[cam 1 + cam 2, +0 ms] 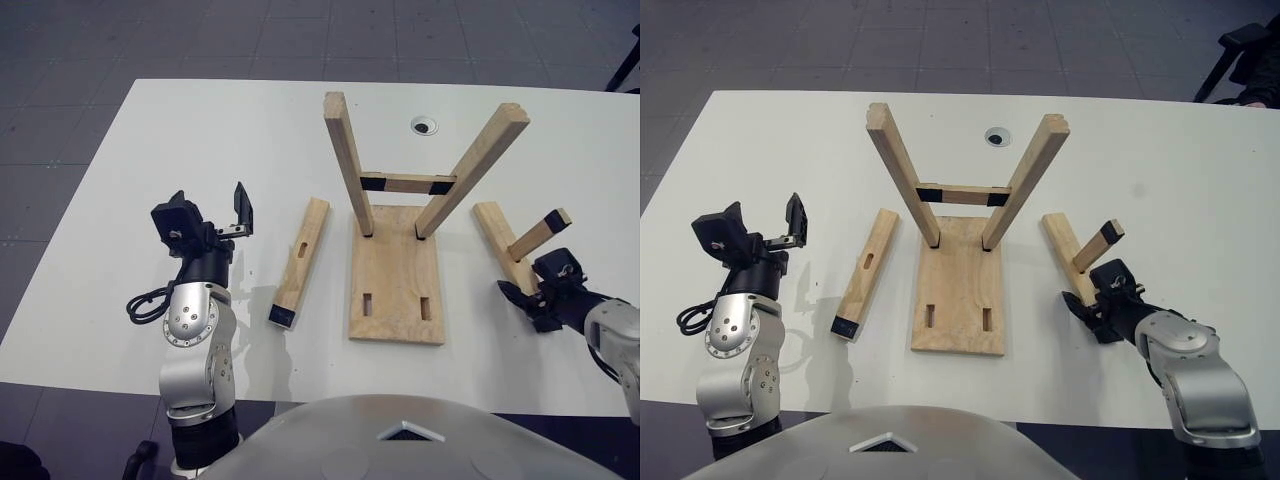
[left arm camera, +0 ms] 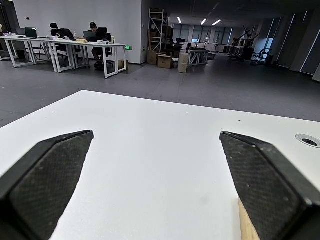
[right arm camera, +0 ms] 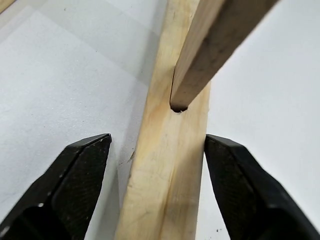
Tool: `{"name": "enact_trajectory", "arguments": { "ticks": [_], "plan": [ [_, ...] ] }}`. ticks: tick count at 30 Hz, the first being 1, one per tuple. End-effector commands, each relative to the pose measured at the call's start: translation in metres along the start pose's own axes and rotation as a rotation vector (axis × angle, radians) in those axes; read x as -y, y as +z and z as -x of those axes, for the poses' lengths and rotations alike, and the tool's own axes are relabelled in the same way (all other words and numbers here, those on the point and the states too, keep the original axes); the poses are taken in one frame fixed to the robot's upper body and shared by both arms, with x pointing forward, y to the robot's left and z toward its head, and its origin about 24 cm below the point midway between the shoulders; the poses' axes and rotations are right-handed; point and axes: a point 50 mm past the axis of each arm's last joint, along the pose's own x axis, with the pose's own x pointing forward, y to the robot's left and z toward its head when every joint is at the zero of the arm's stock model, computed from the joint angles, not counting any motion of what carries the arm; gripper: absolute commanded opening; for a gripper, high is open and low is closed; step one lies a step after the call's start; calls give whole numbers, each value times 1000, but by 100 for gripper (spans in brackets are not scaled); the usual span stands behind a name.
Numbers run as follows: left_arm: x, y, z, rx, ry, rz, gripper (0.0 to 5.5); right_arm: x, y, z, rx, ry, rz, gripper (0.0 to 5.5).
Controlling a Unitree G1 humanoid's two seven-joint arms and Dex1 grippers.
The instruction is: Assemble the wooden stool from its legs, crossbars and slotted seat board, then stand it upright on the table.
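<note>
The right gripper (image 3: 157, 145) has its fingers open astride the near end of the right leg (image 1: 493, 238), one finger on each side, neither visibly touching. That leg lies flat on the bench (image 1: 150, 130) at 3 o'clock from the seat board (image 1: 395, 300). Its long axis runs 11 to 5 o'clock, and a crossbar (image 1: 538, 235) pegged into it slants up toward 2 o'clock. The right arm is plainly the nearer one. The left gripper (image 1: 210, 212), fingers open too, hovers over the bench at 9 o'clock, beside the loose leg (image 1: 300, 260).
</note>
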Motion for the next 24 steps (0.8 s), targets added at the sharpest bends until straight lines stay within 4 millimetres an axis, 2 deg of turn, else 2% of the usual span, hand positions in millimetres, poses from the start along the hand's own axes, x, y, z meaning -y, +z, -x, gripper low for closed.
{"name": "enact_trajectory", "arguments": {
  "ticks": [1, 5, 10, 12, 13, 15, 17, 20, 22, 24],
  "plan": [
    [0, 0, 0, -8, 3, 6, 468, 0, -27, -1, -147, -16, -32, 263],
    [-1, 0, 0, -11, 6, 6, 468, 2, -25, 0, -132, -40, -15, 209],
    [-1, -2, 2, -20, 10, 15, 468, 10, -19, 1, -63, -64, -58, 209],
    [-2, -3, 1, -22, -11, 16, 468, 21, -6, 5, 44, -116, -104, 209],
    [-4, 1, -3, -4, -52, 39, 468, 31, 6, 12, 133, -159, -147, 208],
    [-10, 22, -12, 94, -229, 102, 468, 49, 28, 31, 331, -234, -237, 202],
    [-18, 40, -18, 152, -353, 147, 468, 56, 42, 47, 468, -250, -285, 202],
    [-37, 63, -26, 211, -454, 217, 496, 52, 73, 75, 731, -115, -331, 202],
    [-39, 72, -24, 195, -596, 308, 530, 48, 86, 92, 870, 21, -351, 202],
    [-37, 75, -17, 150, -766, 371, 550, 45, 92, 101, 939, 121, -377, 202]
  ]
}}
